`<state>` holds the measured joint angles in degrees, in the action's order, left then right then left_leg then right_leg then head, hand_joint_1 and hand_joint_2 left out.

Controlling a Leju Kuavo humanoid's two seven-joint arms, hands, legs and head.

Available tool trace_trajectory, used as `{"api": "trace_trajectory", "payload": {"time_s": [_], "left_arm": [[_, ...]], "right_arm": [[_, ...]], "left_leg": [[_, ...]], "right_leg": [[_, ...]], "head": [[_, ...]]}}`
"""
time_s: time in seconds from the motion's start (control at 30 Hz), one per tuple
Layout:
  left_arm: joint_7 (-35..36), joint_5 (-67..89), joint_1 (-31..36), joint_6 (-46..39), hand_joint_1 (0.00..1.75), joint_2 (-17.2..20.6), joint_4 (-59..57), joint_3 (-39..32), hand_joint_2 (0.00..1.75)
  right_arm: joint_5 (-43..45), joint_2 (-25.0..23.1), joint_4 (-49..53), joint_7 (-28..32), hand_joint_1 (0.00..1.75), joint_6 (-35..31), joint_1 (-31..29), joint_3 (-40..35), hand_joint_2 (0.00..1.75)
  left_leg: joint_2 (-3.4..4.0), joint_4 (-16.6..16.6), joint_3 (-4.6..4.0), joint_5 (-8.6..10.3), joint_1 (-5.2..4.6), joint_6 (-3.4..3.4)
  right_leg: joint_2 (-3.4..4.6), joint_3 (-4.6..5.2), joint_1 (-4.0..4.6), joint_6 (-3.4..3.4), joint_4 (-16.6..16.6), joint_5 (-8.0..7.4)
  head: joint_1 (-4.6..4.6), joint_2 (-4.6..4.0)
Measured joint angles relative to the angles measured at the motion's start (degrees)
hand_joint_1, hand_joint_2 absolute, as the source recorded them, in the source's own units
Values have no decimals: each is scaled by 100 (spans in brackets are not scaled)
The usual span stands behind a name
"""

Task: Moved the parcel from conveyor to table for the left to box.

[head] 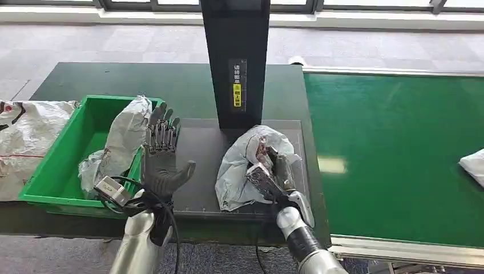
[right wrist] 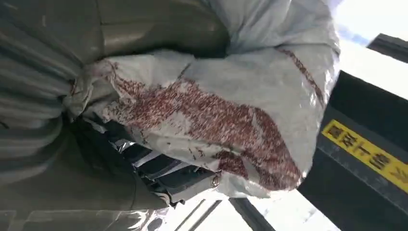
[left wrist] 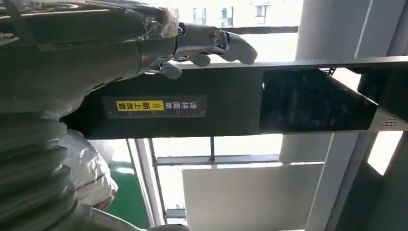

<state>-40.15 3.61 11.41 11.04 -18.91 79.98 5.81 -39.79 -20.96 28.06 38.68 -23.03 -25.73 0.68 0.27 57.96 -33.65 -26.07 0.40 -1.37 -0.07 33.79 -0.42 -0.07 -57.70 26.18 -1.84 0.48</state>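
A crumpled grey parcel with red print lies on the dark plate in front of the black post. My right hand grips it from the conveyor side; the right wrist view has the parcel pressed against that hand. My left hand is raised beside the green box, palm toward the parcel, fingers apart and holding nothing. In the left wrist view its fingers reach out in front of the post. Another grey parcel leans inside the box.
The black post with a yellow label stands just behind the plate. The green conveyor runs along the right, with a white parcel at its far right edge. A white sack lies left of the box.
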Motion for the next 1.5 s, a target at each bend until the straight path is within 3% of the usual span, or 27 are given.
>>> {"api": "trace_trajectory", "payload": {"time_s": [0.13,0.17,0.33,0.43,0.7,1.07,1.1,1.3,1.5], "left_arm": [[0,-2,4,-20,0,0,-42,9,175],[0,-2,5,-28,0,0,-44,9,175],[0,2,9,-59,0,0,-50,17,175],[0,46,9,-162,0,2,-63,20,175],[0,96,13,-225,0,9,-85,20,175],[0,694,116,-378,0,-4,-368,50,175],[0,903,177,-446,0,-18,-481,79,175],[116,2043,638,-1237,0,-116,-1459,514,175],[549,2205,1278,-2203,0,-254,-2466,1281,175]], "right_arm": [[482,11,701,127,0,-769,372,-57,175],[529,24,939,142,0,-1015,466,-131,0],[576,50,1710,145,0,-1403,807,-365,0],[315,74,2911,162,0,-1675,1197,-477,0],[64,131,5297,151,0,-1710,1651,-527,0],[-218,201,7168,147,0,-1707,2049,-525,0],[-222,208,7301,147,0,-1707,2086,-525,175],[-332,219,8011,147,0,-1707,2188,-529,175],[-340,229,8324,147,0,-1707,2199,-643,175]], "left_leg": [[-3,0,-5,0,0,0],[-3,0,-5,-1,0,0],[1,3,-5,-4,-1,-2],[-7,3,-13,-3,0,-2],[7,3,-4,-7,-1,-2],[8,5,2,-7,-2,-2],[8,5,2,-7,-2,-2],[17,7,4,-8,-3,0],[10,8,4,-7,-5,1]], "right_leg": [[-6,-1,-1,0,0,1],[-5,0,-1,0,0,1],[1,5,-1,1,0,1],[-10,6,-1,1,0,1],[4,4,-3,1,0,1],[7,5,-3,1,1,1],[7,5,-4,1,1,1],[13,4,-7,5,1,-4],[7,-6,-7,5,1,-5]], "head": [[2,0],[2,0],[0,0],[0,0],[0,0],[0,0],[0,0],[0,0],[0,0]]}}
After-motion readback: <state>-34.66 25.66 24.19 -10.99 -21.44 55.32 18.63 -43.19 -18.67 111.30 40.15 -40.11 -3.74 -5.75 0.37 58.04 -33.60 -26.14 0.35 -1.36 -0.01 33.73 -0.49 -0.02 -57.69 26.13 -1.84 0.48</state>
